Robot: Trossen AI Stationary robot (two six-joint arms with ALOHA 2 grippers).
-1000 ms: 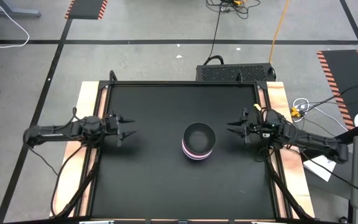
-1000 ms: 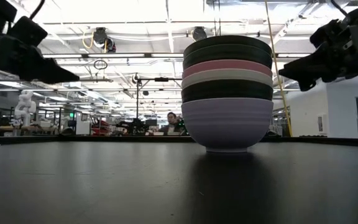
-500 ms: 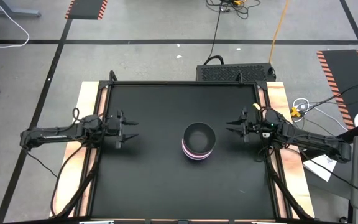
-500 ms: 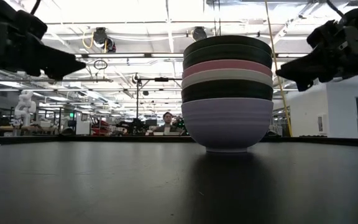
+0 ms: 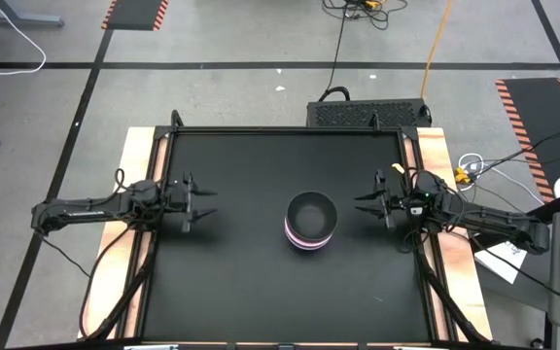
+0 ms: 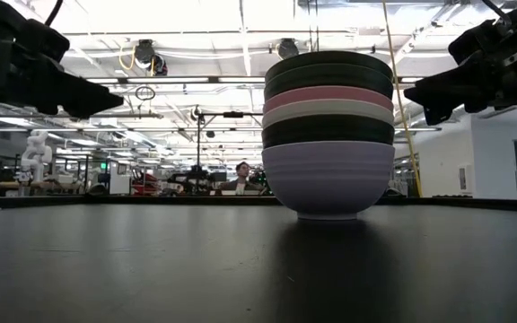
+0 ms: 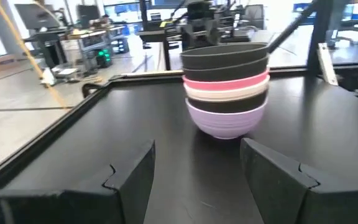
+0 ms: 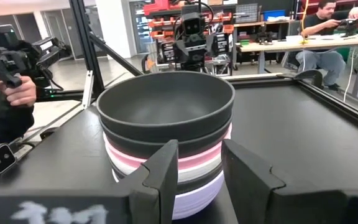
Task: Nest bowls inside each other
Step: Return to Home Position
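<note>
- Stack of bowls (image 5: pixel 310 222) stands on the counter (image 5: pixel 231 282), a little toward 3 o'clock of its centre. All six are nested and upright.
- Low view gives the order, bottom up: lavender bowl (image 6: pixel 328 179), lower black bowl (image 6: pixel 328 131), white bowl (image 6: pixel 328 113), pink bowl (image 6: pixel 328 96), another black one, then the top black bowl (image 6: pixel 328 61).
- Only the lavender bowl shows its full wall and foot. Each of the others shows a rim band, the rest sunk in the bowl below.
- High view: the top black bowl's inside covers nearly everything. Pink and lavender show as thin slivers at its 6 o'clock edge — white is hard to make out, and the lower black ones are hidden.
- Left gripper (image 5: pixel 205 202) hovers at 9 o'clock of the stack, well apart from it. Jaws are spread wide with nothing between them.
- Right gripper (image 5: pixel 362 205) hovers at 3 o'clock of the stack, near but not touching. Jaws are parted by a narrower gap and are empty.
- Right wrist view: its fingers (image 8: pixel 163 171) cover the stack's lower middle, so the lavender bowl barely shows.
- Low view: both arms are cut off at the upper corners, and the jaws cannot be read there.
- Beyond the counter: a person (image 6: pixel 243 172) far back, lower body hidden behind the counter's far edge.
- Right wrist view also catches a person's hand (image 8: pixel 18 93) — the body is cut off by the frame.
</note>
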